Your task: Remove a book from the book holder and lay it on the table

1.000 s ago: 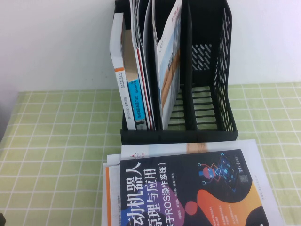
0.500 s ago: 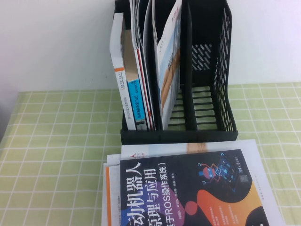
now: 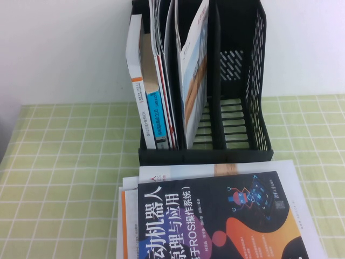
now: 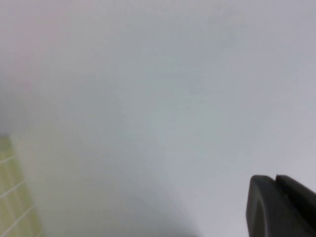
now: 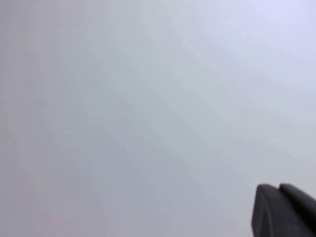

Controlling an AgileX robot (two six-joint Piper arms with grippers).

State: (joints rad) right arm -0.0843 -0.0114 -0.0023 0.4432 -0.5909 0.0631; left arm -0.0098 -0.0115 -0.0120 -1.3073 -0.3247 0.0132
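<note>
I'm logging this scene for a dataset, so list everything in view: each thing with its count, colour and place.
book holder: one, black, three upright compartments, at the back of the table.
book: one, pale blue and white with a tan band, upright in the middle compartment.
white-spined books: several, one with a blue label, upright in the left compartment.
black-covered book: one, black with orange and purple shapes, flat on top of a stack before the holder.
table: one, yellow-green checked cloth.
wall: white, behind.
left gripper: one, dark, facing the wall, only in its wrist view.
right gripper: one, dark, jaws shut, facing the wall.
</note>
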